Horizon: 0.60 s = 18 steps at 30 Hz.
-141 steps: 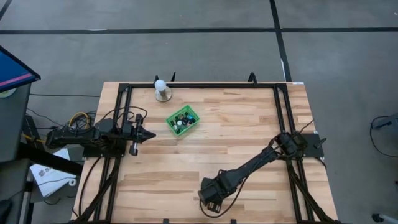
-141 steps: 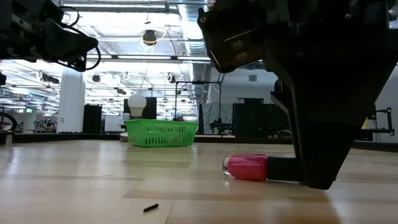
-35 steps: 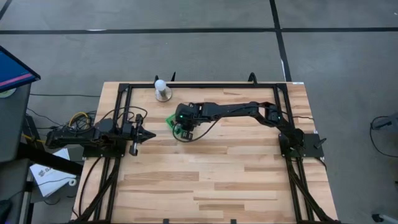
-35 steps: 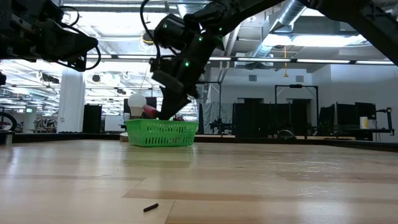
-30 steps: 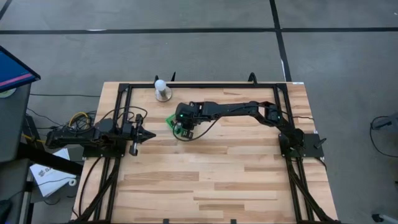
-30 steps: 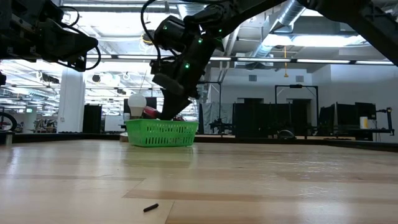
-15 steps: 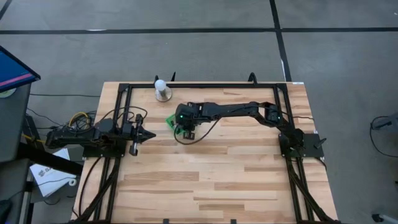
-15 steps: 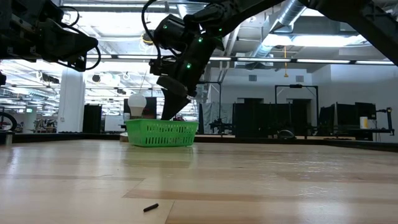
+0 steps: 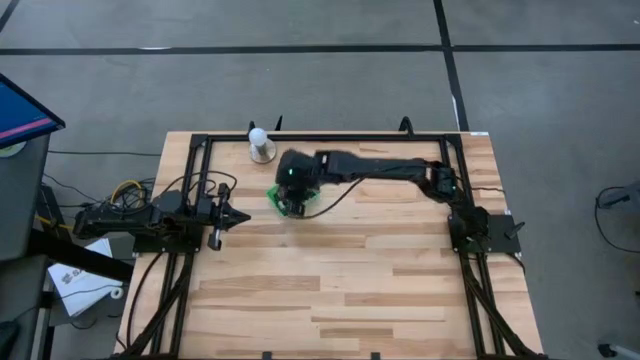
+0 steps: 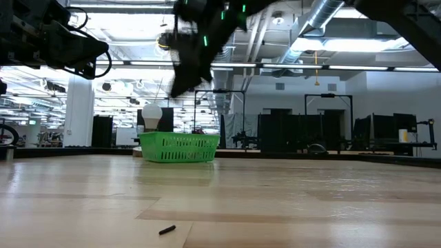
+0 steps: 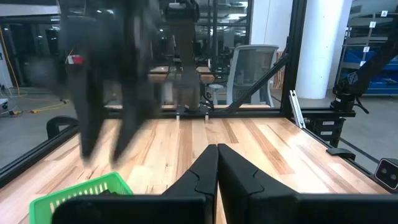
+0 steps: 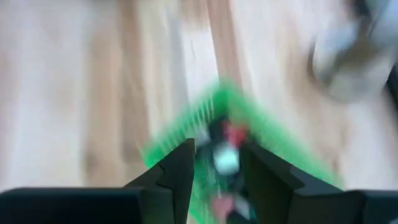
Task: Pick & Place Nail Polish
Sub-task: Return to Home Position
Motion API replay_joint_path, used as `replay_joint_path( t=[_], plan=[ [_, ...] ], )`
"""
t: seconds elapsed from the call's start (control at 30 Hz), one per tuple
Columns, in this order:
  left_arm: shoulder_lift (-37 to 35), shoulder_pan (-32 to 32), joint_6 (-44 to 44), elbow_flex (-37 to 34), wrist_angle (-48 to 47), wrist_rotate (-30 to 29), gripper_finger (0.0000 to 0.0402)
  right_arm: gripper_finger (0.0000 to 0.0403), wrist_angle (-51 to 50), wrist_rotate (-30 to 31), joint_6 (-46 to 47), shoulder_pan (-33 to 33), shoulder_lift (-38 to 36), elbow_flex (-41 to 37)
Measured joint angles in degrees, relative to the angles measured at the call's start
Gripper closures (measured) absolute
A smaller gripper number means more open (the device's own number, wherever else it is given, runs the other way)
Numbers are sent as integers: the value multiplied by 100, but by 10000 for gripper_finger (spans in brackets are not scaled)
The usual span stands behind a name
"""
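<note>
The green mesh basket [image 10: 179, 147] stands on the table's far left part, next to the white ball on its base [image 10: 151, 114]. Several nail polish bottles [image 12: 227, 158] lie in the basket, blurred; one has a pale cap and one is red. My right gripper [image 12: 217, 152] hangs above the basket [image 9: 278, 195], pointing down. It is open and empty, and shows blurred in the low view [image 10: 182, 83]. My left gripper [image 11: 217, 168] waits shut at the table's left edge [image 9: 228, 215], level, with the basket [image 11: 81, 194] ahead of it.
A small dark piece [image 10: 167, 229] lies on the wood near the table's front. A black frame [image 9: 330, 138] runs along the table's far edge and down both sides. The broad wooden top [image 9: 330, 280] stretches in front of the basket.
My right gripper stood low in the basket with a pink bottle at its fingertips above the rim. The bottle has dropped out of sight into the basket. The gripper has then risen quickly, straight up above the basket. The basket has stayed in place.
</note>
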Motion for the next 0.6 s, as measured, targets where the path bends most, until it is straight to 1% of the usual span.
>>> replay_joint_path(
  t=[0.1,0.17,0.3,0.4,0.47,0.53,0.6],
  plan=[
    [0,-2,0,0,0,-2,400,287,-359,-430,-267,-2,-330,582],
    [0,0,0,0,0,0,400,297,-424,-625,-477,4,-643,887],
    [0,0,0,0,2,0,400,320,-702,-667,-823,-8,-1744,1000],
    [0,-1,0,0,1,-1,400,340,-1039,-663,-989,-70,-2667,788],
    [0,0,0,0,0,-2,400,355,-1454,-653,-987,-131,-3288,526],
    [0,0,0,0,2,0,400,374,-1528,-650,-858,-192,-3914,93],
    [0,0,0,0,2,-2,400,393,-1526,-640,-711,-252,-4601,-566]
  ],
)
